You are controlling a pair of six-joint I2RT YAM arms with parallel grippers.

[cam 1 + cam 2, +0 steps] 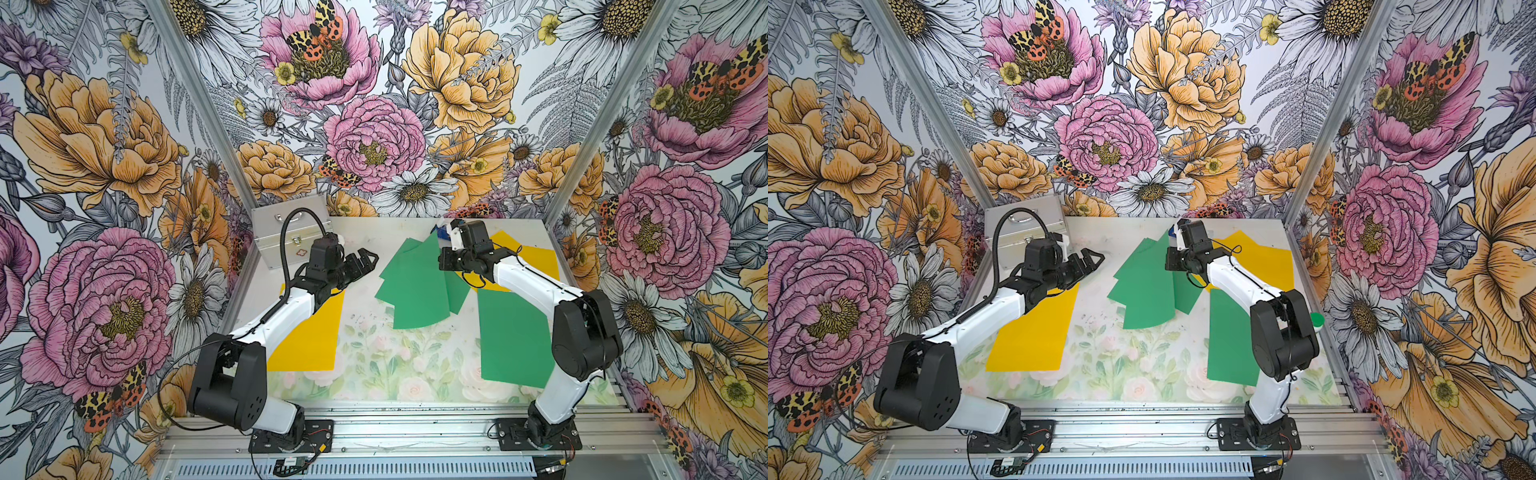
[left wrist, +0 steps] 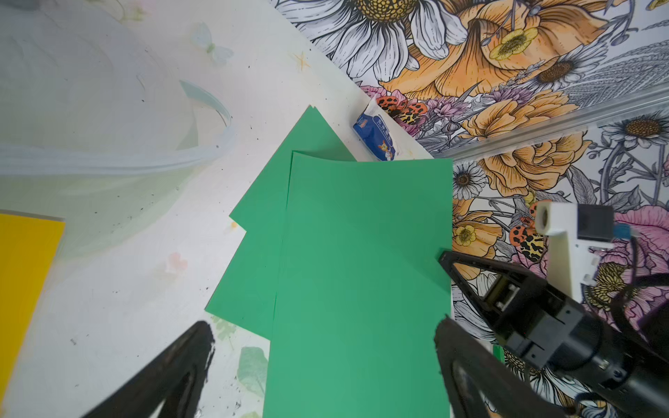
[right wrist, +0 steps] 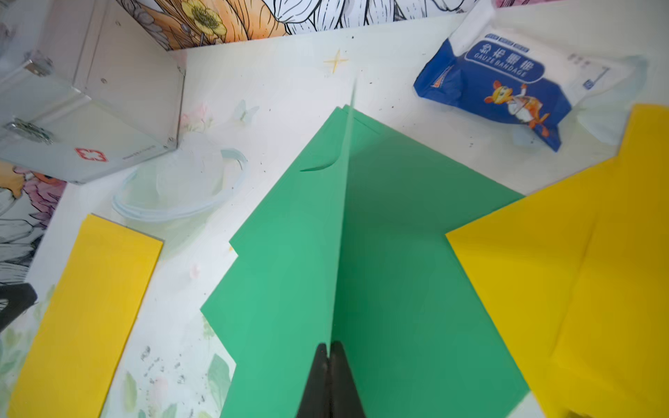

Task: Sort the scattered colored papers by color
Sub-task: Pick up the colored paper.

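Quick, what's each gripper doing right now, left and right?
Left gripper: open, holding nothing.
Right gripper: closed on a green sheet, pinched at its edge.

Counts, placed off the silver metal case (image 1: 282, 232) (1x). Thin rectangular yellow paper sheets (image 1: 307, 332): 3 visible, one just beside the case, plus an overlapped pair (image 1: 536, 257) well apart from it. Thin rectangular green paper sheets (image 1: 399, 286): fanned cluster near the case, at least 3 layers, exact number unclear from overlap, plus one lone green sheet (image 1: 511, 336) farthest from the case. Blue-and-white gauze bandage packet (image 3: 506, 87): 1. Green-capped white bottle (image 1: 1316, 322): 1.
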